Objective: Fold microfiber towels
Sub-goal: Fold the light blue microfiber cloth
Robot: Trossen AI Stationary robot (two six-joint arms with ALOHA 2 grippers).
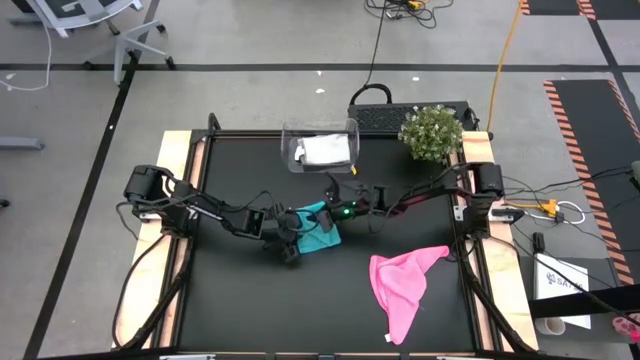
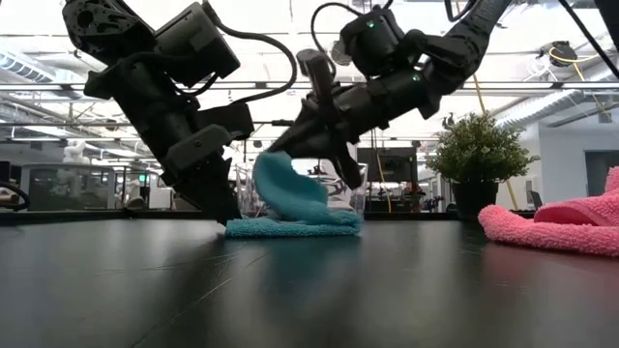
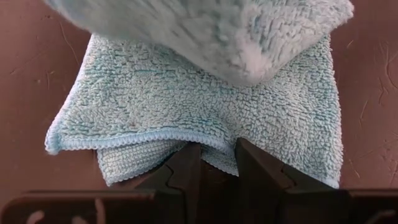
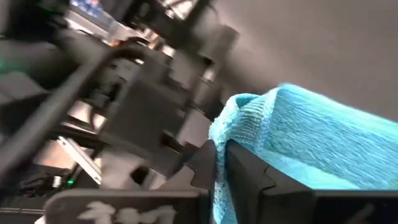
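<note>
The teal towel (image 1: 318, 229) lies near the middle of the black worktop (image 1: 240, 310), partly folded: its lower layers rest flat while 1 flap is lifted and curls over them, as the low view shows.

The left gripper (image 3: 212, 163) is down at the worktop on the towel's left edge. Its 2 fingers (image 3: 186, 169) stand close together with the folded hem pinched between them, pressing that edge to the surface.

The right gripper (image 4: 219, 163) hangs above the towel, tilted downward, and its fingers (image 4: 249, 174) are clenched on the raised flap; in the right wrist view the teal cloth runs up between them.

The pink towel (image 1: 405, 282) lies crumpled and unfolded toward the right side of the worktop, well apart from both grippers. The grey-white towel (image 1: 325, 150) sits inside the clear plastic bin (image 1: 290, 140) at the far edge of the worktop, just beside a small potted plant (image 1: 431, 133).
</note>
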